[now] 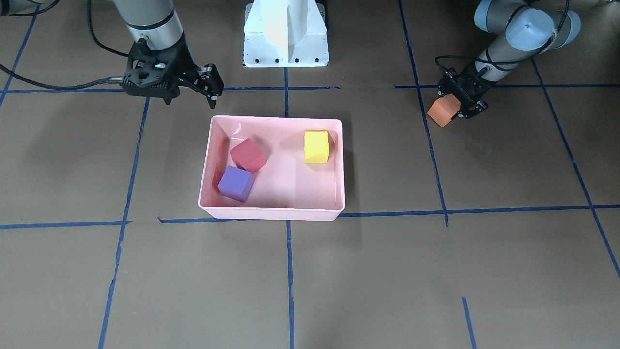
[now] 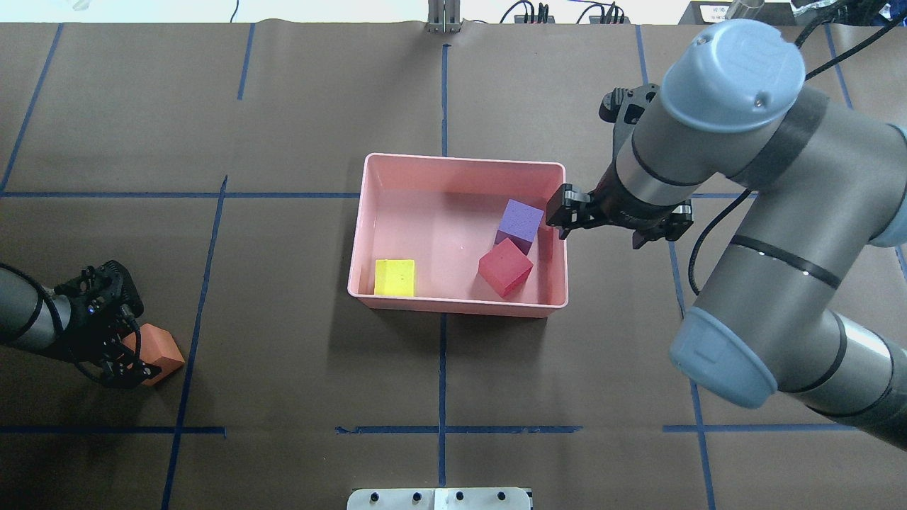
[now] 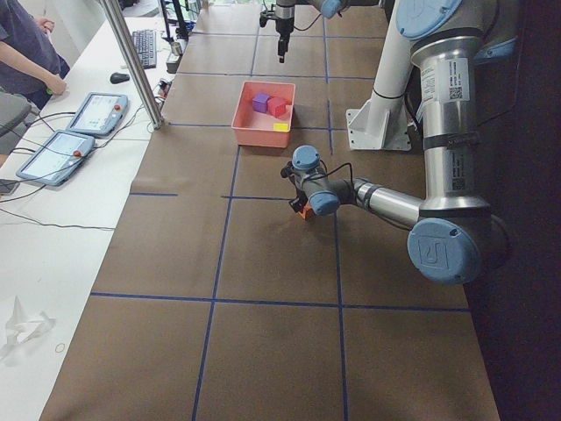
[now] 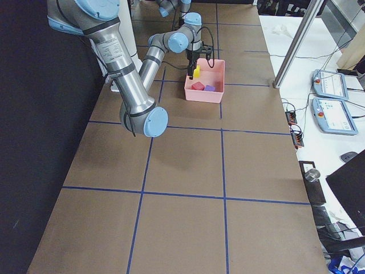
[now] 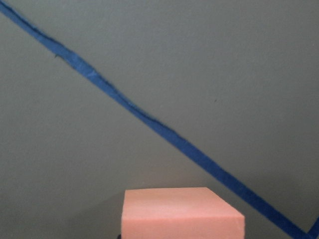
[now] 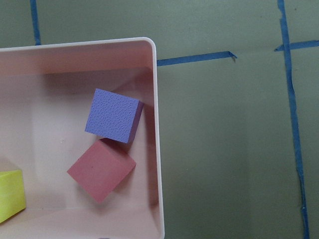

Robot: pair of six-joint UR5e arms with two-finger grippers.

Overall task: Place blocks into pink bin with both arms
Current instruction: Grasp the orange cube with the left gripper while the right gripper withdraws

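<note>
The pink bin (image 1: pixel 271 211) (image 2: pixel 460 306) sits mid-table and holds the red block (image 1: pixel 247 154) (image 2: pixel 504 266), the purple block (image 1: pixel 235 183) (image 2: pixel 519 223) and the yellow-green block (image 1: pixel 316 146) (image 2: pixel 395 277). All three also show in the right wrist view, with the purple block (image 6: pixel 112 115) touching the red block (image 6: pixel 101 171) by the bin's wall. My right gripper (image 1: pixel 215 89) (image 2: pixel 563 212) is open and empty, just outside the bin's rim near those two. My left gripper (image 1: pixel 462 103) (image 2: pixel 131 354) is low at the table, far from the bin, shut on the tilted orange block (image 1: pixel 443 110) (image 2: pixel 159 358) (image 5: pixel 182 214).
The white pedestal base (image 1: pixel 286 34) stands behind the bin on the robot's side. Blue tape lines (image 1: pixel 290 271) cross the brown table. Beyond the far edge is a side table with tablets (image 3: pixel 96 114), a metal pole (image 3: pixel 131 61) and a person (image 3: pixel 26 53).
</note>
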